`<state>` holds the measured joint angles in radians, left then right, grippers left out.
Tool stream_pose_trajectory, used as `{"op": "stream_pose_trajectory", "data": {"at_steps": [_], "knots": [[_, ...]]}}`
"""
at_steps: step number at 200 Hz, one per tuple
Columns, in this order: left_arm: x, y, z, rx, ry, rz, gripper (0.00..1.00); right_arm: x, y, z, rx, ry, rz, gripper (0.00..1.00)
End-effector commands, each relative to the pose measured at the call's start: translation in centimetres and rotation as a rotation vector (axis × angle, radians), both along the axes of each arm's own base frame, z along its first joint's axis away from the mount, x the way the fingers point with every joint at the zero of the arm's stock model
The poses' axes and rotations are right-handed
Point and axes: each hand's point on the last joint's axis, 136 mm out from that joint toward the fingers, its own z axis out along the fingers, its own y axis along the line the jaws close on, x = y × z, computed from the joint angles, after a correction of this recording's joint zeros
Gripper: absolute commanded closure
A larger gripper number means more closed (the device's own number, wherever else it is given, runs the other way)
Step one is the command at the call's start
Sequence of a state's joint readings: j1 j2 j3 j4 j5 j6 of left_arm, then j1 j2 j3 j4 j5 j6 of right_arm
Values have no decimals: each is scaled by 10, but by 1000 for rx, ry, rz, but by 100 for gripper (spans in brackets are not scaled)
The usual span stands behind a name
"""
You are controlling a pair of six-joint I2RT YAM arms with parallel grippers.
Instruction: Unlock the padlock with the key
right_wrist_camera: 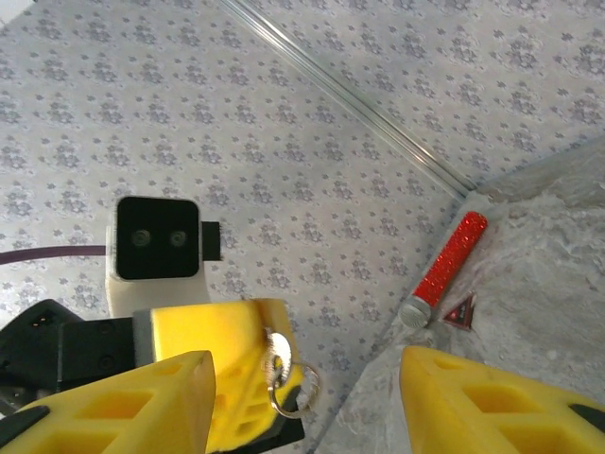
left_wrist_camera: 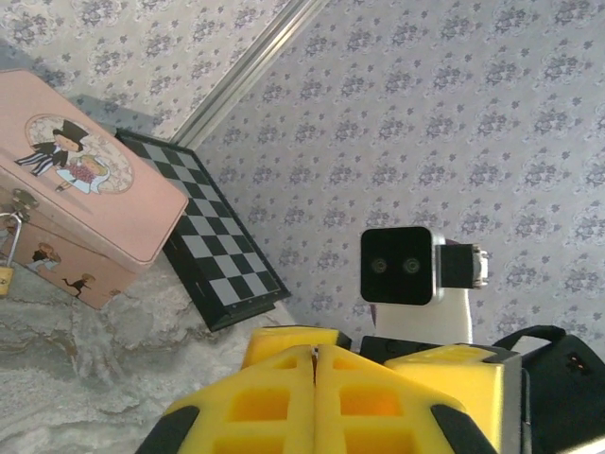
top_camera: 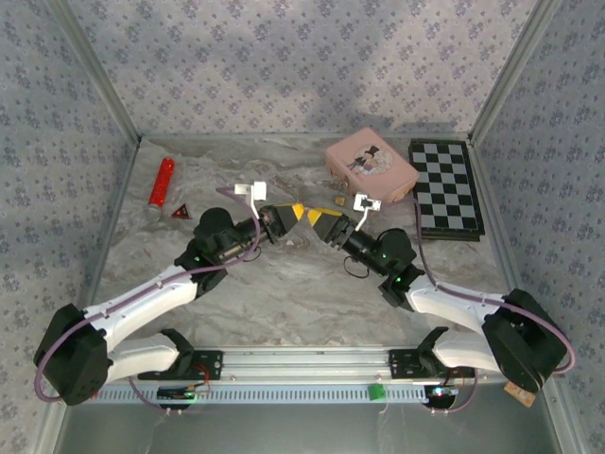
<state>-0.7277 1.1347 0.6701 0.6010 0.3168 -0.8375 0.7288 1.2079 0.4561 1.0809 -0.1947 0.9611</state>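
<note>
**Key clamped in the left gripper, padlock hanging on the pink box**

The two arms are brought together over the middle of the table (top_camera: pixel 284 303), their tips nearly meeting. The left gripper (top_camera: pixel 286 214) is seen fully closed: in the left wrist view its yellow fingers (left_wrist_camera: pixel 274 397) are pressed flat against each other with no gap. In the right wrist view a small silver key (right_wrist_camera: pixel 275 346) is seen caught at the tip of those closed fingers, and a key ring (right_wrist_camera: pixel 295 395) is left dangling just beneath it.

The right gripper (top_camera: pixel 324 221) is held open, its jaws spread wide to either side of the left gripper's tip. Nothing is gripped by it, and neither jaw is seen touching the key.

The padlock (left_wrist_camera: pixel 4 277) is found at the front face of the pink box (left_wrist_camera: pixel 95 203), hung by its thin shackle from the box's clasp; it is cut off by the left edge of the left wrist view, so whether it is locked cannot be told. The box is set at the far right of the table, beyond the grippers, with a folded checkerboard (top_camera: pixel 446 187) lying just beside it on the right. At the far left, well apart from the box, a red glitter tube (top_camera: pixel 161 183) is laid on the table, with a small red triangle (top_camera: pixel 180 213) near it.
</note>
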Motion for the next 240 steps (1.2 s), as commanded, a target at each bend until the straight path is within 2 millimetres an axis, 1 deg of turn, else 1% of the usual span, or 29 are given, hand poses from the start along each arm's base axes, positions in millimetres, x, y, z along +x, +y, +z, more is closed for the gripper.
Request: {"op": "stream_pose_trajectory", "data": {"at_steps": [1, 15, 36, 57, 77, 109, 149, 165, 220, 240], "knots": [[-1, -7, 26, -27, -53, -18, 100, -2, -5, 18, 73, -55, 2, 48], [-3, -8, 25, -30, -51, -30, 100, -4, -2, 22, 76, -61, 40, 50], [-5, -9, 27, -36, -47, -38, 100, -5, 1, 23, 80, -63, 73, 53], [-7, -8, 29, -40, -47, -44, 100, -7, 2, 25, 81, -87, 83, 58], [-8, -9, 29, -37, -42, -53, 100, -7, 2, 27, 79, -95, 90, 60], [-8, -10, 27, -34, -36, -57, 100, -12, 9, 34, 79, -113, 144, 65], [-7, -10, 27, -36, -38, -56, 100, -11, 7, 34, 73, -116, 153, 70], [-8, -10, 26, -37, -33, -57, 100, -11, 8, 35, 70, -119, 166, 76], [-8, -9, 26, -34, -38, -52, 100, -9, 11, 36, 70, -108, 183, 84], [-8, -9, 26, -34, -38, -51, 100, -10, 12, 37, 68, -111, 195, 85]]}}
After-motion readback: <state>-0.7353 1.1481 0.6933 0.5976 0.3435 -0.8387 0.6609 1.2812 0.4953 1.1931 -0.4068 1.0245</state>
